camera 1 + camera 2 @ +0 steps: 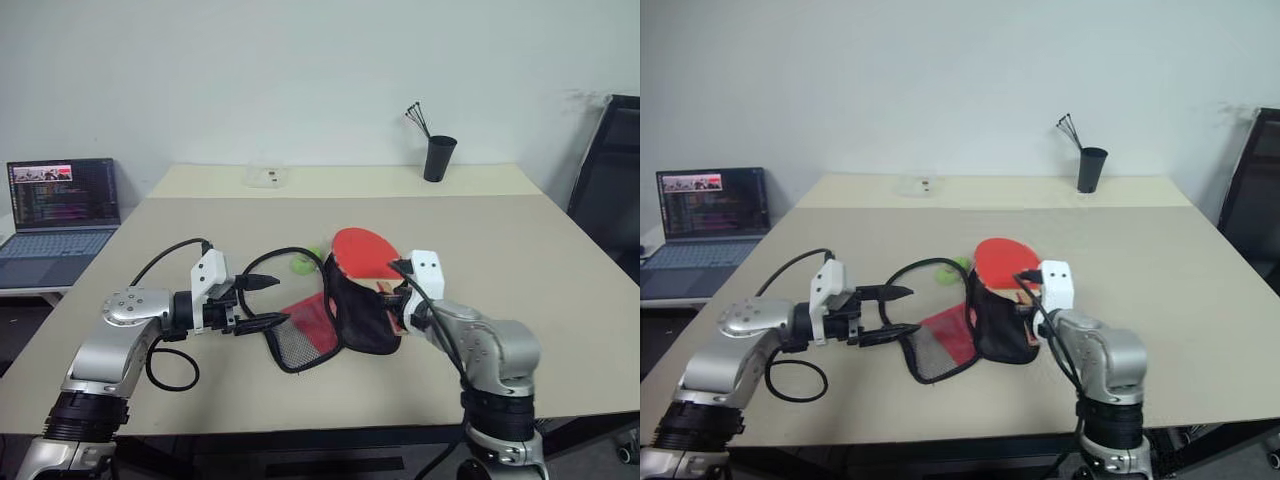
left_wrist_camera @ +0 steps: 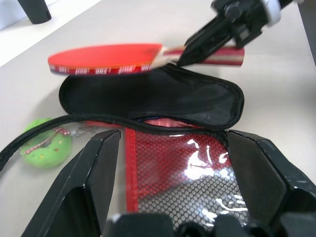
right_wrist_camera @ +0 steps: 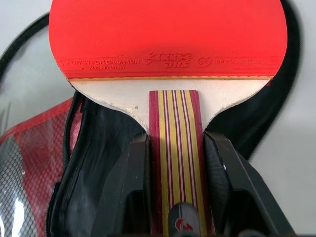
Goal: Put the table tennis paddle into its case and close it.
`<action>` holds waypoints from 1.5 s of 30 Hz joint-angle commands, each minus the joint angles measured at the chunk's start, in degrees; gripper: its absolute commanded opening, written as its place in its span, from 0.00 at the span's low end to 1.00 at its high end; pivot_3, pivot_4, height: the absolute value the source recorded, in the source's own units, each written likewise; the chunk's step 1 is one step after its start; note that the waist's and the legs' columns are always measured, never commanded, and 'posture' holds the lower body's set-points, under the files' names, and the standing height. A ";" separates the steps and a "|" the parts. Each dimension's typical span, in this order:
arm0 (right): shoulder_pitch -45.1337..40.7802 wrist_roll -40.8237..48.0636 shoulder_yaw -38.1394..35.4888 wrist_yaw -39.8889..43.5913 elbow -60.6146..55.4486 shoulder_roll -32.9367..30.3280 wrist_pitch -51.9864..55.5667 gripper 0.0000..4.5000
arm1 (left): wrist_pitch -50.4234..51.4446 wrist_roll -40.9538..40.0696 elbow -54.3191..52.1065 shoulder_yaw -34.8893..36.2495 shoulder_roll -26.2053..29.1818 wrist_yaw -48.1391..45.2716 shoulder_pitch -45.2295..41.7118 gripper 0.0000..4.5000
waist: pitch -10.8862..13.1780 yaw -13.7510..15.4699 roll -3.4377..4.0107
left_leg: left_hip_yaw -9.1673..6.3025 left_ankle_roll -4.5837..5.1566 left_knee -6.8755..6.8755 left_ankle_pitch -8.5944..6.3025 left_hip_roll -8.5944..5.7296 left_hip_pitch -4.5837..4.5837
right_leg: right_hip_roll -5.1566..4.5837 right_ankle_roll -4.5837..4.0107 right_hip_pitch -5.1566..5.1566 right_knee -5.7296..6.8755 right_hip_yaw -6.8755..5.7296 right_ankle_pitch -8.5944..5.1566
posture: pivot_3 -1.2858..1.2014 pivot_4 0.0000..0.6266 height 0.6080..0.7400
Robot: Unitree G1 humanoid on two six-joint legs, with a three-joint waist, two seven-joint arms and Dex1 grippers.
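Note:
The table tennis paddle (image 1: 362, 251) hangs level just above the case, its red face up and its head pointing away from me. My right gripper (image 3: 176, 142) is shut on its striped wooden handle (image 3: 175, 123). The case (image 1: 360, 318) lies unzipped on the table under the paddle. Its black half (image 2: 153, 101) gapes open and its red mesh flap (image 1: 303, 341) is spread flat toward my left gripper (image 1: 265, 302). That gripper is open with nothing between its fingers, just above the flap's edge.
A green ball (image 1: 302, 263) lies beside the case's far edge. At the back of the table stand a black cup (image 1: 438, 157) with sticks and a clear box (image 1: 265, 177). A laptop (image 1: 60, 205) sits off to the left, a black chair (image 1: 610, 170) to the right.

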 commanded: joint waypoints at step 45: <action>5.10 3.20 3.45 8.30 3.61 -13.65 -15.72 1.00 | 0.35 -0.44 -3.52 0.57 -0.62 2.42 0.17 0.83 | 0.00 -0.43 -0.01 | 0.08 0.00 -0.02 0.00 -0.09 0.06 | 0.15 0.02 -0.02 0.03 0.04 -0.01 | 0.52 0.24 1.00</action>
